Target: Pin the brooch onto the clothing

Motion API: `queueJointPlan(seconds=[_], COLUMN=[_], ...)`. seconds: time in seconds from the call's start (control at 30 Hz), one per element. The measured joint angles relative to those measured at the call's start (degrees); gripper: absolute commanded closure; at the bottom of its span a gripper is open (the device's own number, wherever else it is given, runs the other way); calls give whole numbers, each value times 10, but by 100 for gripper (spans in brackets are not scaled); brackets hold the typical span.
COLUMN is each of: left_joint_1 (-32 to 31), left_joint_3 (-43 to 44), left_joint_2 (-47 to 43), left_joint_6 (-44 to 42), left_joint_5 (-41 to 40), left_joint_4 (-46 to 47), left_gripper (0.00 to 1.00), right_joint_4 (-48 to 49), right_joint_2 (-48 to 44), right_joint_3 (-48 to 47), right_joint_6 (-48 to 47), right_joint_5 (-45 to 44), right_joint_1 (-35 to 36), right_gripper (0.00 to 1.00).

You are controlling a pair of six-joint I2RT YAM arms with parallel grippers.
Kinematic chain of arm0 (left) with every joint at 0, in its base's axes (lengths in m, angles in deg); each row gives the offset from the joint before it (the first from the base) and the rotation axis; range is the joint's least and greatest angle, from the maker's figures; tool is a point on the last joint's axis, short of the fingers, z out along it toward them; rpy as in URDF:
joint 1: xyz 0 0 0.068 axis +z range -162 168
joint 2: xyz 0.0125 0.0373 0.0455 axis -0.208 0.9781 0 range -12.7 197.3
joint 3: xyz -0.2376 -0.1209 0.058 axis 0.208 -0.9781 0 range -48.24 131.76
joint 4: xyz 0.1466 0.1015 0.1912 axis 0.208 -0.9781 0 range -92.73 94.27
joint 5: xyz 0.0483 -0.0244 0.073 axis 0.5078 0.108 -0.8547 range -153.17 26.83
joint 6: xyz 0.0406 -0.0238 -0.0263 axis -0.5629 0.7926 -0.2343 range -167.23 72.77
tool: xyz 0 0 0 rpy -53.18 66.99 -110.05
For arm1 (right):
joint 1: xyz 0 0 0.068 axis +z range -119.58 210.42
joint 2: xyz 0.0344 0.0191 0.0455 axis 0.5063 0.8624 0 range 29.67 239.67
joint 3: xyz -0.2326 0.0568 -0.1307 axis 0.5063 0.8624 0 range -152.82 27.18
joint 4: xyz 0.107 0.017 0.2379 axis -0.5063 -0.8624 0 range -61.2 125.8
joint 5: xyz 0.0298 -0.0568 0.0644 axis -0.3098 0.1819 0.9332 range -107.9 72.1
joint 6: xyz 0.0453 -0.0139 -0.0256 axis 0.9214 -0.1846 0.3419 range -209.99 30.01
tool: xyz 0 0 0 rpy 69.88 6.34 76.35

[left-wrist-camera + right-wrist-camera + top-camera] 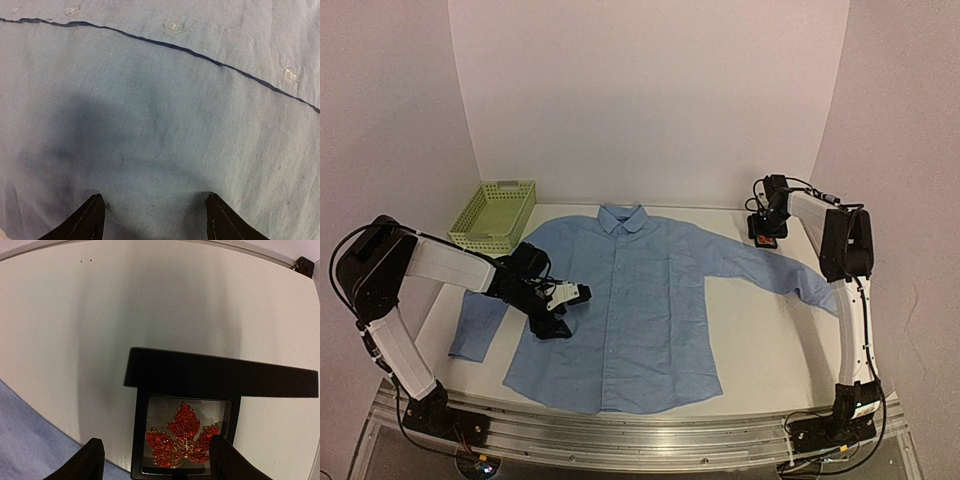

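While the brooch (182,437) sits in its box (220,375), the right tool (156,441) hangs open before it, seemingly for pickup. Left tool (154,197): open over flat-laid shirt (150,125), perhaps to steady it.

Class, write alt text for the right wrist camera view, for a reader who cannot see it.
A red maple-leaf brooch sits in a small black square box on a white table, just below the open right gripper, whose two dark tips frame it. A patch of the light blue shirt shows at lower left.
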Motion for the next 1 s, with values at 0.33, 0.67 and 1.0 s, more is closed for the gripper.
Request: queueJointPlan(seconds=[0.33,0.67,1.0], left_joint_1=[-14,4,12], left_joint_3=[0,2,2], left_joint_2=[5,2,-2], left_joint_6=[17,2,-1], left_joint_5=[0,-8,-8], left_joint_4=[8,-5,-19], left_gripper=[31,28,26], right_joint_4=[0,0,0], right_joint_2=[0,0,8], right_joint_3=[4,4,-7], right_joint_6=[0,-1,-2], right_joint_5=[-5,-14,-13], right_joint_1=[-3,-3,-5], right_gripper=[29,33,35])
